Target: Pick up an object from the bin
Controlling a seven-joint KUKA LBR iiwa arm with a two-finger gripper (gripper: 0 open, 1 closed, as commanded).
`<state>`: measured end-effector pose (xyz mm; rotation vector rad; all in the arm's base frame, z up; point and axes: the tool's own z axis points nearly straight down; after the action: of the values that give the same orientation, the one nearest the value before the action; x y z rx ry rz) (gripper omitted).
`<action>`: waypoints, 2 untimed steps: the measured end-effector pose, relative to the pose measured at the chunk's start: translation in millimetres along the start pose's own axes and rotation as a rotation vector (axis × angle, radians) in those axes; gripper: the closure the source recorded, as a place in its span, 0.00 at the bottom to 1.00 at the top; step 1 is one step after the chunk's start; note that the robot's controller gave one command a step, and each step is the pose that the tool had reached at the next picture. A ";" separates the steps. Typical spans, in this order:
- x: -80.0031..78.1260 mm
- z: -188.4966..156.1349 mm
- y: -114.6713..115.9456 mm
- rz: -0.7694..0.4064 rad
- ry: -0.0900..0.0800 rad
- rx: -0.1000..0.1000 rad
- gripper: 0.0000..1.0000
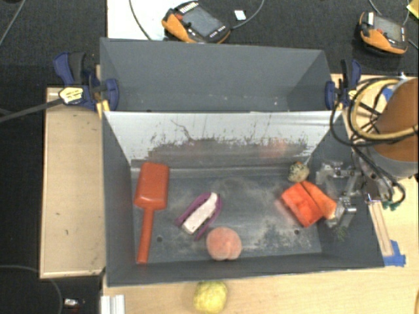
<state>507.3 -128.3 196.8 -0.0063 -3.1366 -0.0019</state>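
The gripper (pixel 340 216) is low at the bin's (pixel 216 77) right side, right up against an orange block-like thing (pixel 303 203) lying by the right wall. Cables and metal parts crowd it, so I cannot tell whether it is open or clamped, or whether the block is actually gripped. Just beyond sits 1 small speckled ball (pixel 299 172). Well to the left lie a pink peach (pixel 224 243), a purple-and-white piece (pixel 200 212) that is hard to identify, and a red scoop (pixel 149 201).
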 end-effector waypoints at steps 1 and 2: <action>-1.8 -4.3 0.6 -0.006 -0.008 0.002 0.00; 26.2 125.0 -22.9 0.012 -0.012 0.002 0.00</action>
<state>480.3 -150.9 71.8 -0.0248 -3.1483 0.0021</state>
